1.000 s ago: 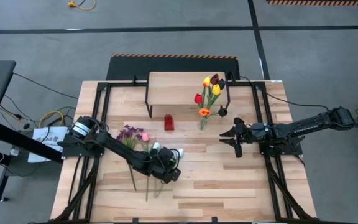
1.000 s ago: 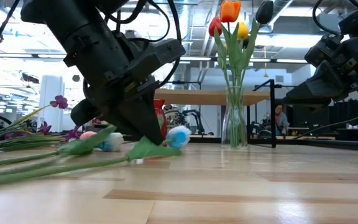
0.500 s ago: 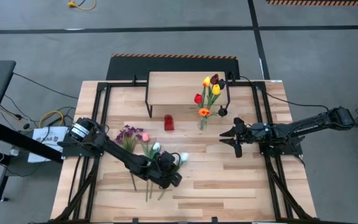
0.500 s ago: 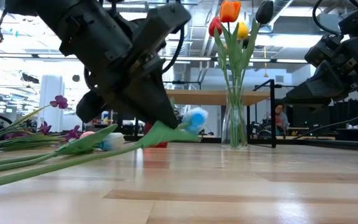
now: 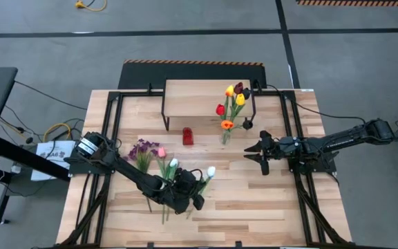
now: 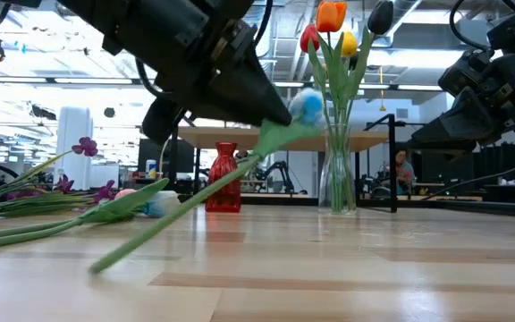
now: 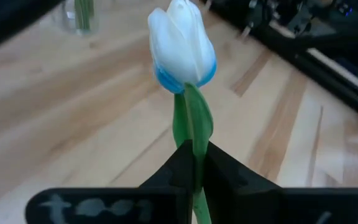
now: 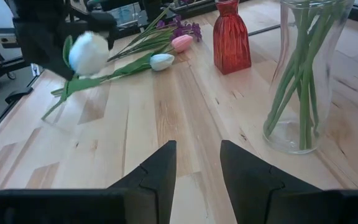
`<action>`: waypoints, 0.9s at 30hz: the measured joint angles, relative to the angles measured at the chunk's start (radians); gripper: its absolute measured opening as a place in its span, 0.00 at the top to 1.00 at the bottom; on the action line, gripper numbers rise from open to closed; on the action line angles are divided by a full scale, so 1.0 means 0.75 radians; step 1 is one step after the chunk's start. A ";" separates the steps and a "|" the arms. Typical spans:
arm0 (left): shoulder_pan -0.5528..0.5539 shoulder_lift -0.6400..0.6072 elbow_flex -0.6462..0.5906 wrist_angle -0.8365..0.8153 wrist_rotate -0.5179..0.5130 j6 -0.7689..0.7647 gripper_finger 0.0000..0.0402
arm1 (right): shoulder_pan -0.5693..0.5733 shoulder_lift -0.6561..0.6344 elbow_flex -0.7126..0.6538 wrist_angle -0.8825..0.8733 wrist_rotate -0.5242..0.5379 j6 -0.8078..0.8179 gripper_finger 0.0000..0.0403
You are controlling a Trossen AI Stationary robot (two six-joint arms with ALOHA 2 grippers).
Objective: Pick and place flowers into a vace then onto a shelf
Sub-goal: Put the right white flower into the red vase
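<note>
Lifting off the table, the left gripper [image 7: 194, 163], pinching the white tulip [image 7: 182, 46] stem, readies it for the glass vase [image 6: 339, 170]; the right gripper [image 8: 197, 163] waits spread.

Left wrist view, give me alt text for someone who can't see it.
The left gripper is shut on the green stem of a white tulip with a blue base, holding it up above the plank tabletop. The bottom of a clear glass vase of stems shows farther off.

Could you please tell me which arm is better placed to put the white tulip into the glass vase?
Left. The left end effector is shut on the white tulip's stem, lifting it. The right end effector hangs open and empty beside the glass vase.
</note>
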 joint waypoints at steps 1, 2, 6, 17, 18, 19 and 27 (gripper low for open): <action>-0.001 -0.007 0.000 0.003 -0.018 0.021 0.97 | 0.000 0.000 0.000 0.000 0.000 0.000 0.71; -0.003 -0.014 0.000 0.011 -0.040 0.040 0.97 | 0.000 0.000 0.000 0.000 0.000 0.000 0.71; -0.022 -0.069 0.002 0.018 -0.171 0.112 0.97 | 0.000 0.001 0.000 -0.001 0.000 -0.001 0.71; -0.111 -0.250 0.002 0.020 -0.757 0.517 0.97 | 0.000 0.001 0.000 0.000 0.000 -0.010 0.71; -0.113 -0.260 0.002 0.020 -0.807 0.549 0.97 | -0.001 0.001 0.000 0.000 0.000 -0.010 0.71; -0.113 -0.268 0.002 0.020 -0.851 0.578 0.97 | -0.001 0.001 0.000 0.000 0.000 -0.010 0.71; -0.025 -0.284 0.002 0.027 -0.937 0.690 0.97 | -0.001 0.001 0.001 0.001 0.001 -0.011 0.71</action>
